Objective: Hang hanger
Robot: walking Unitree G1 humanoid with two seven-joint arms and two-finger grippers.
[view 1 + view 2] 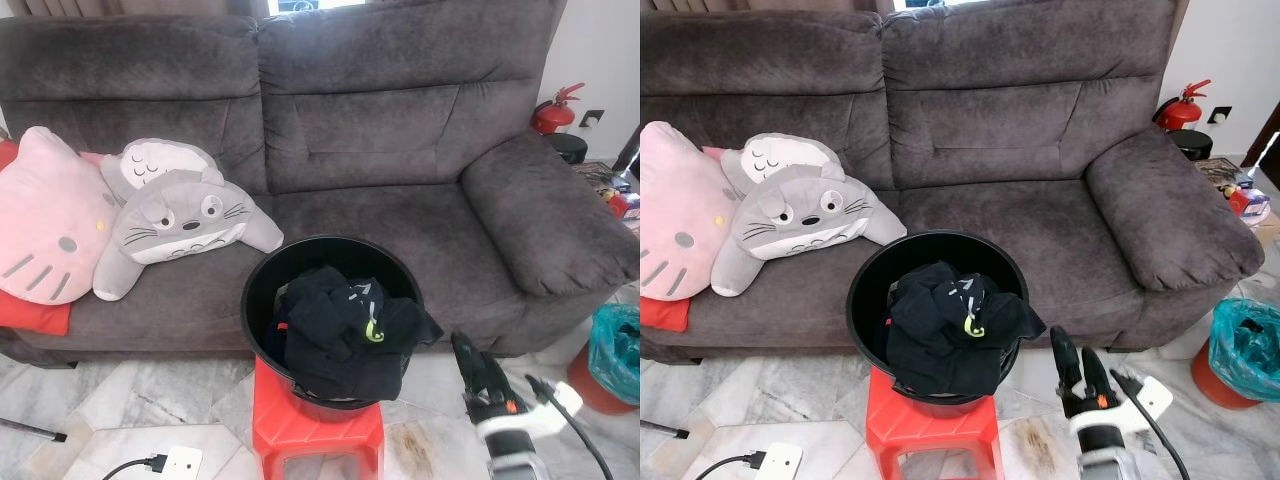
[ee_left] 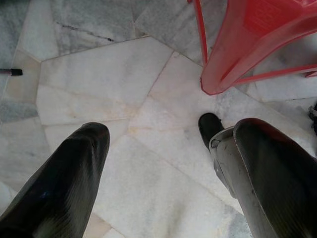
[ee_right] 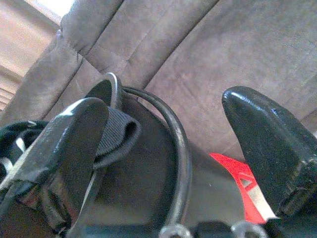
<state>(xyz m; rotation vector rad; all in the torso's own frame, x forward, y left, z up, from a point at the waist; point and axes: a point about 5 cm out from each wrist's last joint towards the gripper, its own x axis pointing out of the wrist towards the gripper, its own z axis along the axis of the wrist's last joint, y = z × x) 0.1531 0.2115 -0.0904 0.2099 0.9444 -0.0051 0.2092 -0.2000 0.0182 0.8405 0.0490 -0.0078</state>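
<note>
Reaching toward the black bucket point(image 1: 937, 262) on the red stool point(image 1: 930, 418), the right tool point(image 1: 1082, 371) is open and empty beside its rim. No hanger is discernible among the dark clothes point(image 1: 952, 325); probe slowly. Left tool point(image 2: 163, 168) hangs open over floor.

The right gripper point(image 1: 470, 362) rises at the lower right, fingers slightly parted, just right of a black bucket point(image 1: 262, 290) heaped with dark clothes point(image 1: 345, 330) on a red stool point(image 1: 315, 430). Beyond it stretches a grey sofa point(image 1: 400, 130); plush cushions point(image 1: 130, 215) lie far left.
</note>
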